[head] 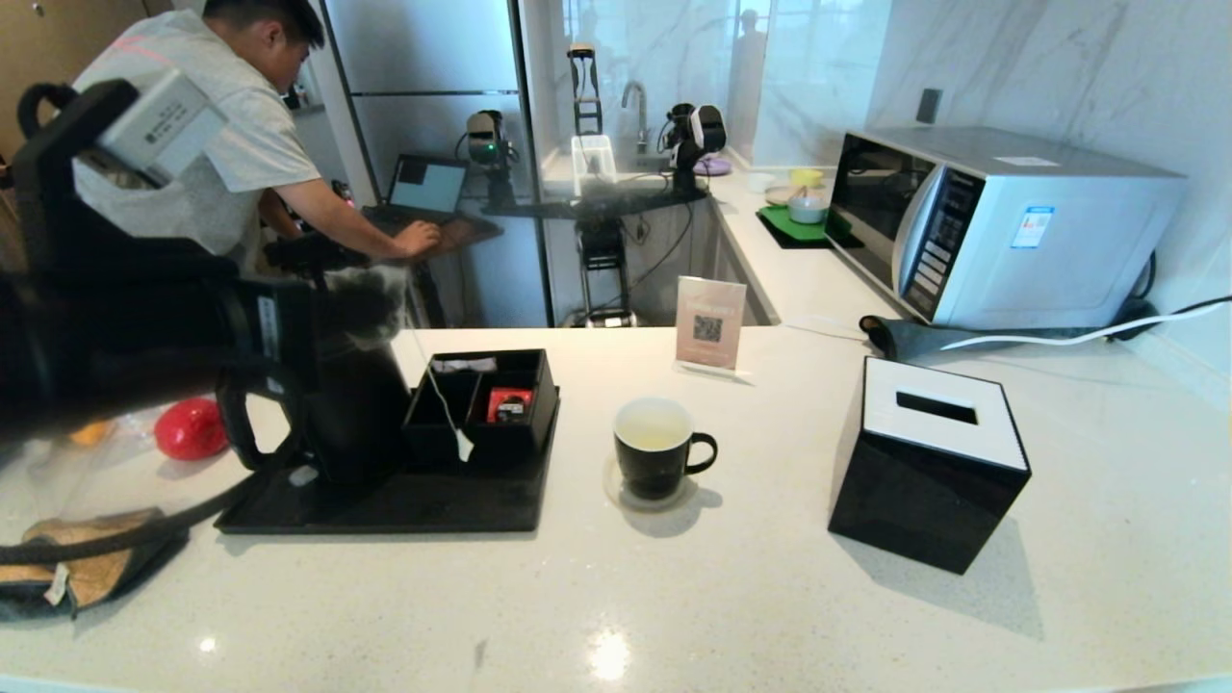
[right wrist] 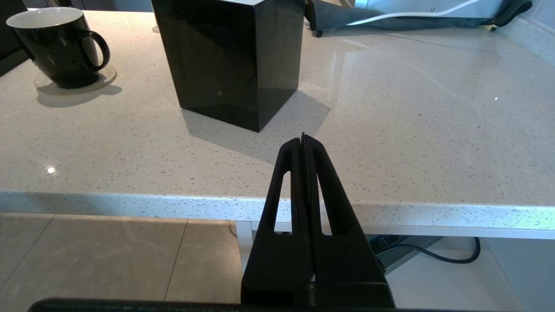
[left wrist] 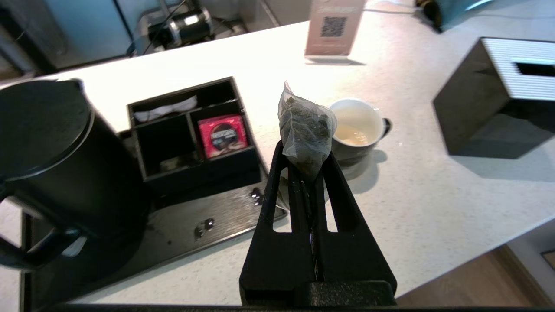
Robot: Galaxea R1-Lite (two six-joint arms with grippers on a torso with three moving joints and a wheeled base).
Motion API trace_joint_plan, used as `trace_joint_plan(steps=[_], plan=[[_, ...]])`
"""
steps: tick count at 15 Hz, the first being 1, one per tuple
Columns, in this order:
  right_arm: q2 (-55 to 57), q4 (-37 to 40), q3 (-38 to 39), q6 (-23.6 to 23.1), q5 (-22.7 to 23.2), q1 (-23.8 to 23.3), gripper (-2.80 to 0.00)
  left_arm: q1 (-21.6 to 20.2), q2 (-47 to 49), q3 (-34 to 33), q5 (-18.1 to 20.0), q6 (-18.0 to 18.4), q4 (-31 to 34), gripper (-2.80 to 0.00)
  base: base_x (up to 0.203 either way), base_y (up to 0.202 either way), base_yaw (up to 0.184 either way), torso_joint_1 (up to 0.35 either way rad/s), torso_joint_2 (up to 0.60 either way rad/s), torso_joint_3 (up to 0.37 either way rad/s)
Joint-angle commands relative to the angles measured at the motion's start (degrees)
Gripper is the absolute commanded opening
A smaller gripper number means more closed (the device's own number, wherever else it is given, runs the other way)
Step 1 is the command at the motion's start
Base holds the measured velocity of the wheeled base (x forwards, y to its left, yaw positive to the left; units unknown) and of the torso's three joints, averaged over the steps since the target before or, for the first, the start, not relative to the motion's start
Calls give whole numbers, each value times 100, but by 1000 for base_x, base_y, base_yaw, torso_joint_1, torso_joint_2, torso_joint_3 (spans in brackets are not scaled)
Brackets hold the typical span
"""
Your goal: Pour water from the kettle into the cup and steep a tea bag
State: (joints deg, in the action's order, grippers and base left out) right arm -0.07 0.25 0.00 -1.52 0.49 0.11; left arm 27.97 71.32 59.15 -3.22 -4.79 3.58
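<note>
My left gripper (left wrist: pixel 305 159) is shut on the tea bag (left wrist: pixel 306 123), a greyish sachet that sticks up from between the fingertips. It hangs above the tray, left of the cup. The bag's white string (head: pixel 438 390) dangles down to its paper tag (head: pixel 465 446) in front of the organiser. The black cup (head: pixel 656 450) stands on a clear coaster at mid-counter with pale water (left wrist: pixel 353 134) inside. The black kettle (head: pixel 354 414) stands upright on the black tray (head: pixel 385 505). My right gripper (right wrist: pixel 303 141) is shut on nothing, just off the counter's front edge.
A black organiser box (head: pixel 486 399) holding a red packet (head: pixel 508 404) sits on the tray. A black tissue box (head: pixel 929 462) stands right of the cup. Behind are a QR sign (head: pixel 710 332) and a microwave (head: pixel 991 226). A person works at the far left.
</note>
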Motion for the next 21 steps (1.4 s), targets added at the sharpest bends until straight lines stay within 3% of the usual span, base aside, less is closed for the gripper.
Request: trace_joint_plan(steps=[1, 7, 11, 14, 18, 21], plan=[[7, 1, 0, -6, 3, 7, -280, 199, -57, 0, -12, -4, 2, -280, 0, 0, 0, 0, 0, 0], [7, 1, 0, -38, -3, 5, -280, 358, 49, 35, 14, -13, 2, -280, 0, 0, 0, 0, 0, 0], [7, -7, 0, -844, 89, -2, -280, 380, -38, 75, -12, -13, 7, -280, 0, 0, 0, 0, 0, 0], [58, -26, -337, -870, 242, 4, -280, 429, -39, 97, -12, -22, 2, -280, 0, 0, 0, 0, 0, 0], [1453, -210, -1247, -757, 683, 160, -280, 525, -56, 88, -12, -22, 11, -280, 0, 0, 0, 0, 0, 0], [3077, -1097, -1728, -738, 829, 621, -280, 598, -50, 90, -15, -13, 11, -280, 0, 0, 0, 0, 0, 0]])
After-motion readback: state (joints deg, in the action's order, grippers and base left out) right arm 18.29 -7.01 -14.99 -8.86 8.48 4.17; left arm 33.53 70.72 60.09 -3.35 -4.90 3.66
